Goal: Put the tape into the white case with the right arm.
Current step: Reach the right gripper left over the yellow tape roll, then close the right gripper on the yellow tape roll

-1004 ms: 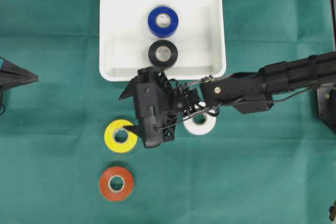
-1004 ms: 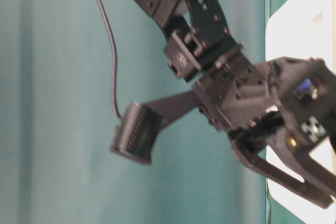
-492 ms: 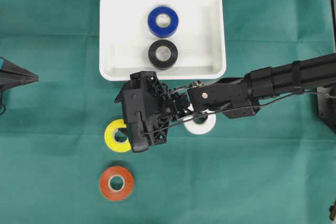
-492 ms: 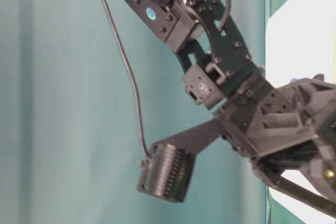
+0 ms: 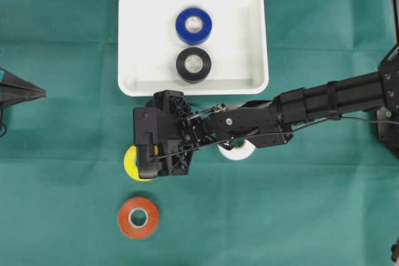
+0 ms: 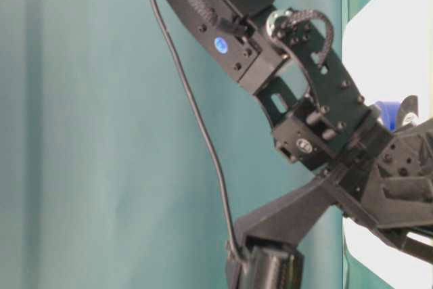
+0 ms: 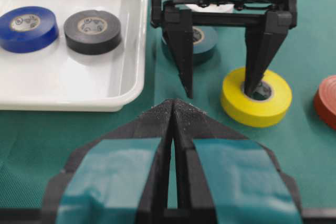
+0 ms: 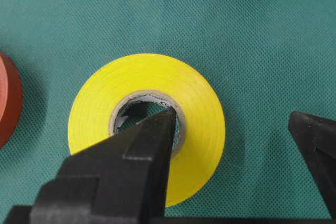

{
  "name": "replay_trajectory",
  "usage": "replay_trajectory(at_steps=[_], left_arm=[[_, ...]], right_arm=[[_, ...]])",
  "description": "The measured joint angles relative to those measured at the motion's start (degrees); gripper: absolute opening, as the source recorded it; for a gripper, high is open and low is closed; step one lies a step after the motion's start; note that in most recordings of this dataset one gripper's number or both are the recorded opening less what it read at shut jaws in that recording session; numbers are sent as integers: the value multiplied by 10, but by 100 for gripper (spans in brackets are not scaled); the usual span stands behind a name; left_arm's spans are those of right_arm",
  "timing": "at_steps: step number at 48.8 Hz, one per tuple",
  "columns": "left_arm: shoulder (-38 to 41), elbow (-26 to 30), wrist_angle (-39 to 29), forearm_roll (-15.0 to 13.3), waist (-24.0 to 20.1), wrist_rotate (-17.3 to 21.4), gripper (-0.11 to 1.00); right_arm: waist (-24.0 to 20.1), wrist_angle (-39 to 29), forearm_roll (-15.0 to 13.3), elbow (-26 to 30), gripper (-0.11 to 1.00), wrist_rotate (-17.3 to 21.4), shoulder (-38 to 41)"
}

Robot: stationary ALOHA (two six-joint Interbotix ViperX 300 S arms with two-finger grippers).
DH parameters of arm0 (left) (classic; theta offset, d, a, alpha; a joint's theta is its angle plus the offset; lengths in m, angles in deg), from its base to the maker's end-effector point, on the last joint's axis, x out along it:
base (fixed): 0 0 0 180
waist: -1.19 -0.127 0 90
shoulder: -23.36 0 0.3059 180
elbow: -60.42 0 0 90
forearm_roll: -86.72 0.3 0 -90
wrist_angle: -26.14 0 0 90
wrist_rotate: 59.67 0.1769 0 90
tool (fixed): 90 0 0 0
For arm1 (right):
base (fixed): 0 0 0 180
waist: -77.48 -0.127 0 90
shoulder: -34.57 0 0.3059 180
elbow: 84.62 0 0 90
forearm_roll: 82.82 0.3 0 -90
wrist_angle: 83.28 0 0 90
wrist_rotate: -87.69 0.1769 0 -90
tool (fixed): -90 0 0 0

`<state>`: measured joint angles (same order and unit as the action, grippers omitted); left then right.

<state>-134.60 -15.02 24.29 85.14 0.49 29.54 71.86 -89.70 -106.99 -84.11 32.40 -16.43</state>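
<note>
The yellow tape point(image 8: 147, 124) lies flat on the green cloth, seen also in the left wrist view point(image 7: 256, 99) and, mostly covered, in the overhead view point(image 5: 130, 162). My right gripper point(image 8: 229, 116) is open and straddles the roll's wall. One fingertip point(image 7: 253, 85) stands inside the core and the other point(image 7: 187, 85) stands outside, on the case side. The gripper's body covers the roll from overhead point(image 5: 144, 151). The white case point(image 5: 193, 88) holds a blue roll point(image 5: 193, 25) and a black roll point(image 5: 193, 65). My left gripper point(image 7: 173, 107) is shut and empty at the far left point(image 5: 37, 93).
An orange-red roll point(image 5: 138, 217) lies below the yellow one. A white roll point(image 5: 240, 150) lies partly under the right arm. A teal roll point(image 7: 206, 41) sits behind the right gripper, near the case's rim point(image 7: 79, 103).
My right gripper has moved left and come down over the yellow tape, and one finger now stands in its core. The left gripper has not moved.
</note>
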Motion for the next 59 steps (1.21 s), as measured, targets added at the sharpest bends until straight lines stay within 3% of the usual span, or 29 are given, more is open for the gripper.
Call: replay_trajectory(at_steps=[10,24,27,34,38,59], left_arm=[[-1,0,-1,1,0,0,0],[-1,0,-1,1,0,0,0],[-1,0,0,1,0,0,0],[-1,0,-1,1,1,1,0],[-1,0,-1,1,0,0,0],[0,-1,-1,1,0,1,0]], right_arm=[[-6,-46,0,18,56,1,1],[-12,-54,1,42,53,4,19],[-14,-56,1,46,47,5,21],[-18,-66,0,49,13,9,21],[-21,-69,1,49,2,10,21],[-23,-72,0,49,2,10,20]])
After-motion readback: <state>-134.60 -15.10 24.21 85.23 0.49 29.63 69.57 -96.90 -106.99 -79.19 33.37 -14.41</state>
